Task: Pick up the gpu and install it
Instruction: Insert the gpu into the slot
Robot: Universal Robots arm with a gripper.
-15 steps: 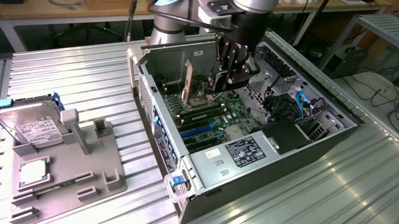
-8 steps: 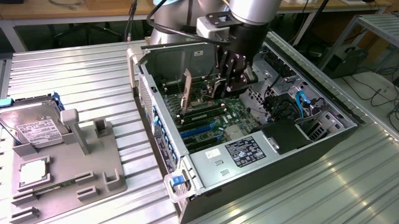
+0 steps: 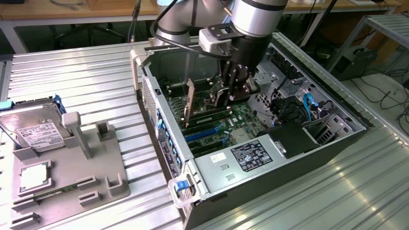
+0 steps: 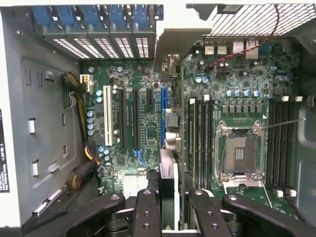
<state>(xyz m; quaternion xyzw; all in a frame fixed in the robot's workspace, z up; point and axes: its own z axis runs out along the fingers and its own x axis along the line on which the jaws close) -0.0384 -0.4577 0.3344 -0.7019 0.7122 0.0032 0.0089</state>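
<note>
Gripper [image 3: 231,92] is being held clamped on gpu [image 3: 189,103] | card edge being carried above motherboard [image 4: 143,74] | risk: misalignment jamming blue slot [image 4: 163,116].

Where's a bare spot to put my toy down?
The ribbed table is bare between the case and the gray tray. Inside the case it's crowded: the fingers hold the gpu over the motherboard.

Ribbed shiny metal table [image 3: 83,72], matt black gripper [image 4: 168,207], seemingly plastic grey fixture [image 3: 96,167]
</note>
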